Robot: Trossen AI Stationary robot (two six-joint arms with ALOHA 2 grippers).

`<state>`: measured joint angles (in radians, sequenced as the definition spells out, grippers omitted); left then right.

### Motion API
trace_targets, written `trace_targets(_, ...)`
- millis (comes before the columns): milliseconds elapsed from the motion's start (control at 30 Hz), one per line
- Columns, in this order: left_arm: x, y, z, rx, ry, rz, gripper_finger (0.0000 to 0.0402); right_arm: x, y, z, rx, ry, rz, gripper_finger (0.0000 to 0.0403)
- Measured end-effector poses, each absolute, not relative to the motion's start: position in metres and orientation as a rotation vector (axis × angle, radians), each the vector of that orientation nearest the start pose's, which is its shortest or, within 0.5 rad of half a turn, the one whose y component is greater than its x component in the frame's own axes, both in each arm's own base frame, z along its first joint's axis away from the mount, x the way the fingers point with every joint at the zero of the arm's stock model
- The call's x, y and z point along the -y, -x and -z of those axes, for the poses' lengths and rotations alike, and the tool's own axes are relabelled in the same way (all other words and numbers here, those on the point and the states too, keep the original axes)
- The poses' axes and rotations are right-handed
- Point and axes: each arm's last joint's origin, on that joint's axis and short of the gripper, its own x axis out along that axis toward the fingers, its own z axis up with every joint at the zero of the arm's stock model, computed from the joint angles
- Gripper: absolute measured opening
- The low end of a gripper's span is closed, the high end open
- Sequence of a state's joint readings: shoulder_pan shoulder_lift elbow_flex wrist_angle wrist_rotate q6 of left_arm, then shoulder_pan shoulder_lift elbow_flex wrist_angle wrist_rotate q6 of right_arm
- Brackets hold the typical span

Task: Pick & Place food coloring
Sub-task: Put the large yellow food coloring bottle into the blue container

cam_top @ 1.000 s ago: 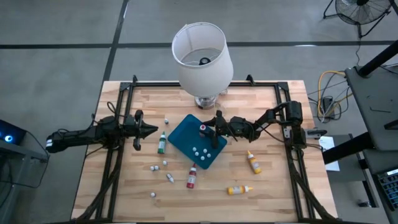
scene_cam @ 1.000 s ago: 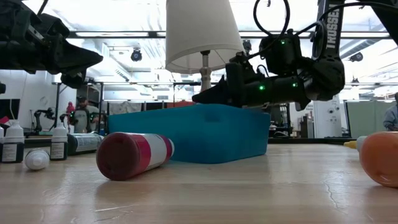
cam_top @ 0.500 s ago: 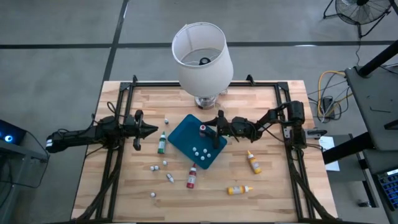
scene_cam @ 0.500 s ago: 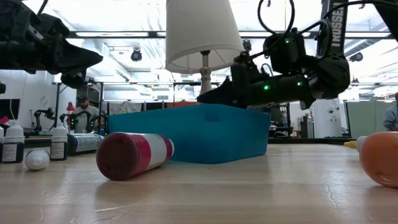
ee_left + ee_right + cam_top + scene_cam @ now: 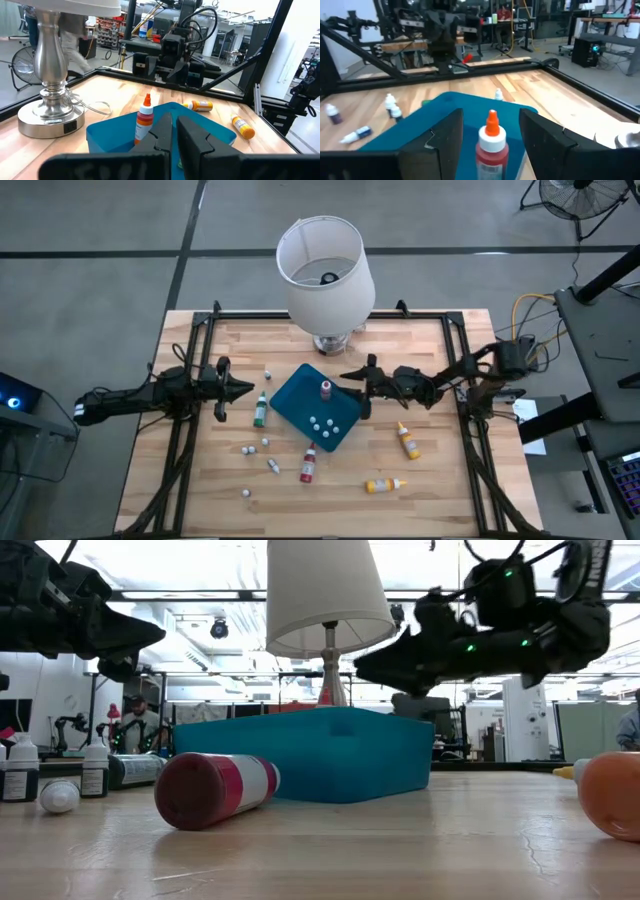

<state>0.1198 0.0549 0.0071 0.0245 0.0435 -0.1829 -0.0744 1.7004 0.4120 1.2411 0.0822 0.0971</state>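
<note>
One red food coloring bottle stands upright inside the teal tray, and we read the step in hand as the right claw clearing away from it after a placement. That claw hangs just beside the tray's edge nearest the right arm, its fingers spread wide and holding nothing; its own wrist view looks past both fingers at the bottle between and beyond them, apart from either. To do this well, we would draw the claw straight away and upward, keeping the fingers wide so neither brushes the narrow bottle, which looks easy to topple on its small base. We would then choose the next piece, perhaps the orange bottle lying on the bench near the right arm, or the second orange one lying farther toward the front edge. The standing bottle has a red body, a white collar and an orange pointed tip. A green bottle lies beside the tray toward the left arm, and a red one lies below the tray. The left claw waits closed and empty above the bench near the green bottle.
</note>
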Motion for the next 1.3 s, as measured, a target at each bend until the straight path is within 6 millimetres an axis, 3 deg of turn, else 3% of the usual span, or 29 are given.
trace_targets(400, -0.011, -0.100, -0.164, -0.016, 0.185, -0.078, 0.0000, 0.006, -0.236, -0.171, -0.156, -0.095, 0.142, 0.0185)
trace_targets(633, -0.011, -0.100, -0.164, -0.017, 0.185, -0.078, 0.0000, 0.007, -0.217, -0.176, -0.312, -0.230, 0.184, 0.0185)
trace_targets(1000, -0.011, -0.100, -0.164, -0.017, 0.185, -0.078, 0.0000, 0.001, -0.210, -0.191, -0.323, -0.313, 0.173, 0.0185)
trace_targets(1300, -0.011, -0.100, -0.164, -0.017, 0.185, -0.078, 0.0000, -0.018, -0.213, -0.204, -0.422, -0.294, 0.076, 0.0185)
